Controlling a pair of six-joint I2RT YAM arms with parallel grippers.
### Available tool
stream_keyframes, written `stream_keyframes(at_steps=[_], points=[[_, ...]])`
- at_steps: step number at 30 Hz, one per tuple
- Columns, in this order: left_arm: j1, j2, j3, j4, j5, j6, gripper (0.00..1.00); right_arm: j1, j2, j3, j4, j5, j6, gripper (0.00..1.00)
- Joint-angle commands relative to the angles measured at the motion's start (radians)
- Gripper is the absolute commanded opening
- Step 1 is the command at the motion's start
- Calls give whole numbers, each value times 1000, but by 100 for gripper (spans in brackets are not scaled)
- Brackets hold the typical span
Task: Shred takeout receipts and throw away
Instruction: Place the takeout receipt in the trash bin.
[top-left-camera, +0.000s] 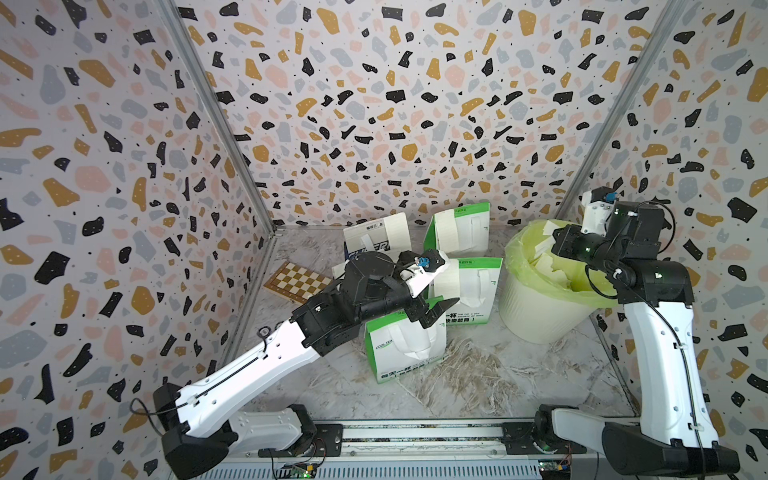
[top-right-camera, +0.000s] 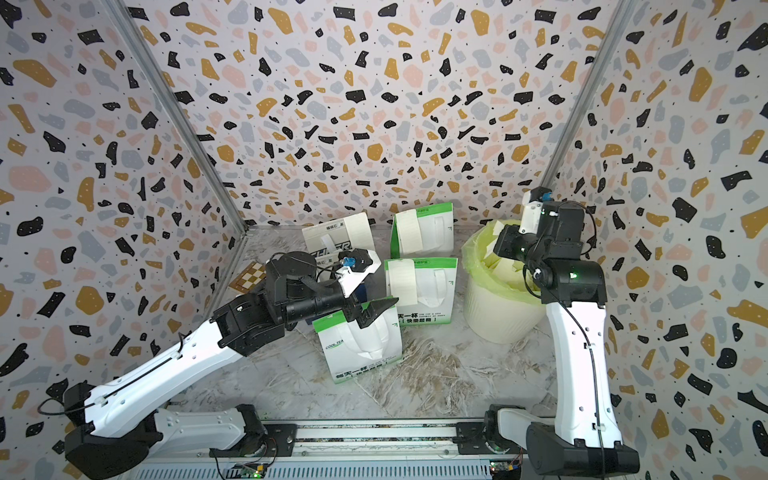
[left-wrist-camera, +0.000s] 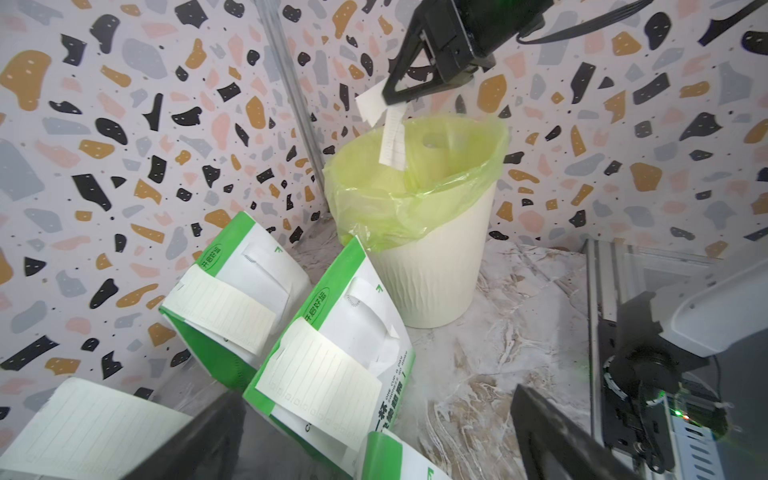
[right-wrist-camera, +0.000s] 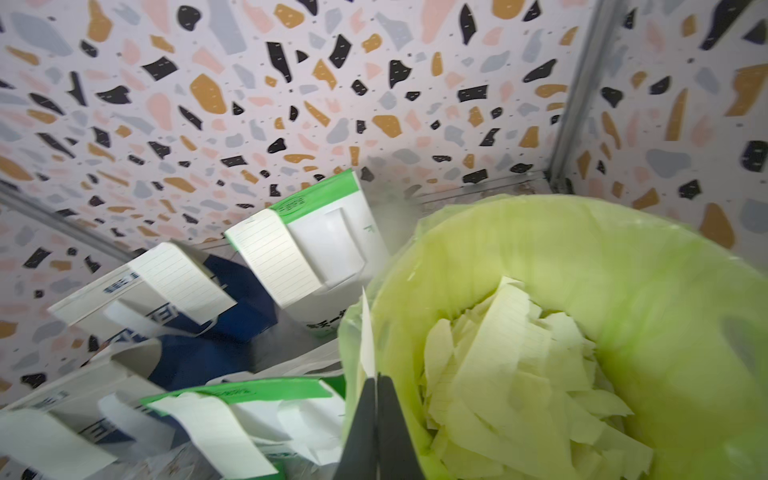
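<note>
Cream lined takeout receipts stick to standing bags: one on the back green bag (top-left-camera: 444, 232), one on the middle green bag (left-wrist-camera: 320, 382), one on each of the two blue-and-white bags (top-left-camera: 397, 230). My left gripper (top-left-camera: 440, 311) hangs open and empty over the front green bag (top-left-camera: 399, 349), and the left wrist view shows its fingers (left-wrist-camera: 199, 440) wide apart. My right gripper (right-wrist-camera: 376, 386) is shut on a torn receipt piece (left-wrist-camera: 392, 137) that dangles over the bin (left-wrist-camera: 436, 266). Many torn pieces (right-wrist-camera: 519, 374) lie inside the yellow-green liner.
In both top views a wooden chessboard (top-left-camera: 297, 282) lies flat at the back left by the wall. The bin (top-left-camera: 536, 307) stands at the right, close to the right arm. Terrazzo-patterned walls close three sides. Bare marble floor (top-left-camera: 478, 374) lies in front of the bags.
</note>
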Motion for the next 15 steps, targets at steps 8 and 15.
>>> stream_keyframes(at_steps=[8, 15], points=[[121, 47, 89, -75, 159, 40, 89, -57, -2, -101, -33, 46, -4, 47], [198, 195, 244, -218, 170, 90, 83, -57, 40, -55, -77, -57, -28, 74]])
